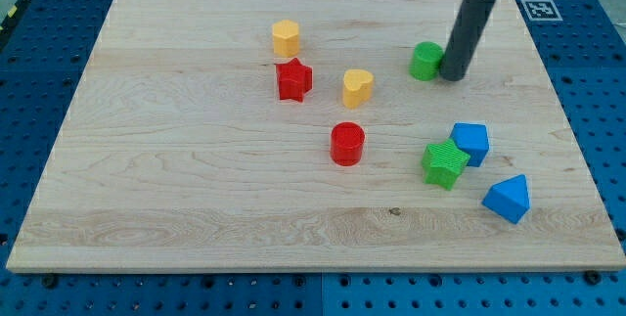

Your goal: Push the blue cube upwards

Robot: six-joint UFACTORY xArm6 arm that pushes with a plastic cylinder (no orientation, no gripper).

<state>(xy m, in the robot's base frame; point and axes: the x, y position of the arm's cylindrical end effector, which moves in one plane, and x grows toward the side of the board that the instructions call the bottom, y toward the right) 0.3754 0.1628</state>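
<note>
My tip (451, 75) rests on the pale wooden tabletop (176, 189) just right of the small green cylinder block (425, 61), well above the blue plastic cube (470, 142); the cube touches the green ribbed block (445, 163). The end effector is a rod, so nothing is pinched. I must get beneath the cube. A square marker (539, 8) carries no readable writing

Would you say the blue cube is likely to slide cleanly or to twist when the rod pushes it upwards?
The blue cube looks small and rigid with flat faces, so it should probably slide on the smooth wooden board rather than roll. It touches the green block, so that may drag or turn it. My tip is above it, beside the green cylinder.
</note>
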